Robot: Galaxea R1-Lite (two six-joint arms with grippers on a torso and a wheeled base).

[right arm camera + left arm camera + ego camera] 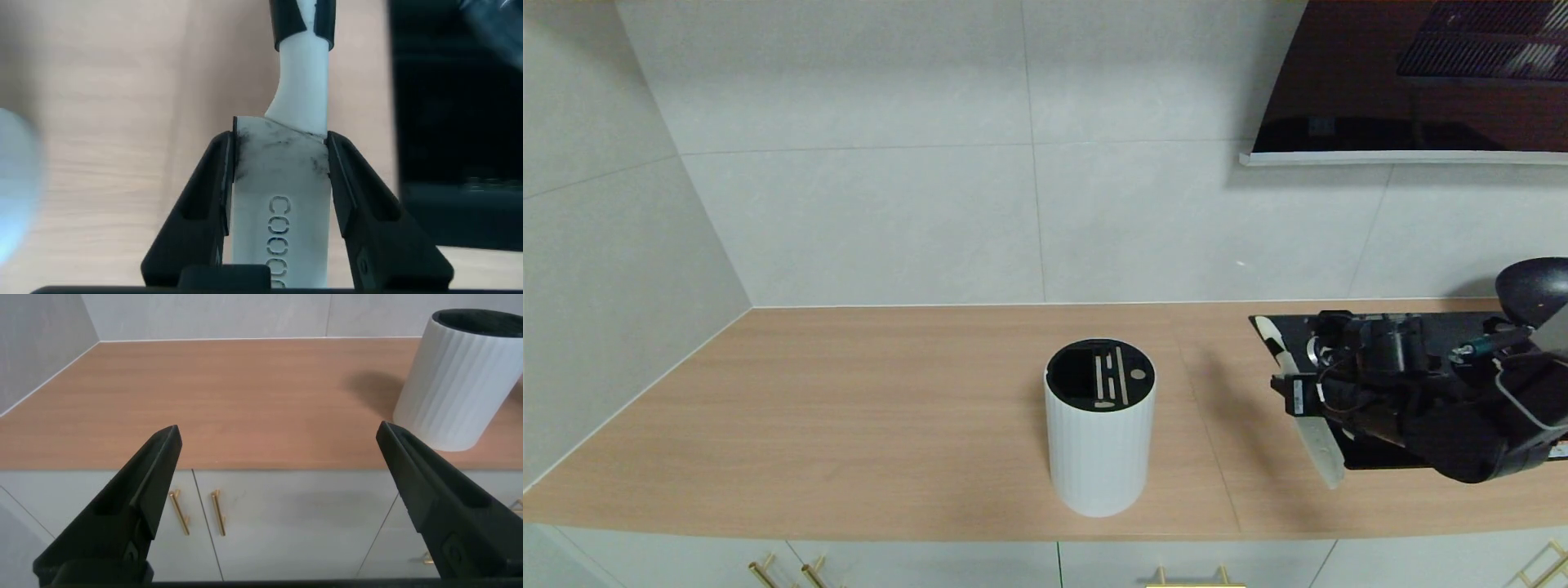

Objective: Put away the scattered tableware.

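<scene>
The tabletop [849,408] carries a white slotted holder [1100,433] at mid-scene. To its right the white knife [1327,457] lies near-to-far along the cooktop's [1364,457] left edge, pinched by the right gripper [1294,392]. The left gripper [278,437] hangs spread at the near left.

The only lettering is a short row of raised characters moulded into the flat of the white utensil [301,82]. That's the one pinched in the right gripper [280,145] at the right end of the counter [106,122], beside the black cooktop [449,122]. The row runs out of view partway. The dark hood panel [1339,82] at far right has a tiny mark, too small to read.
</scene>
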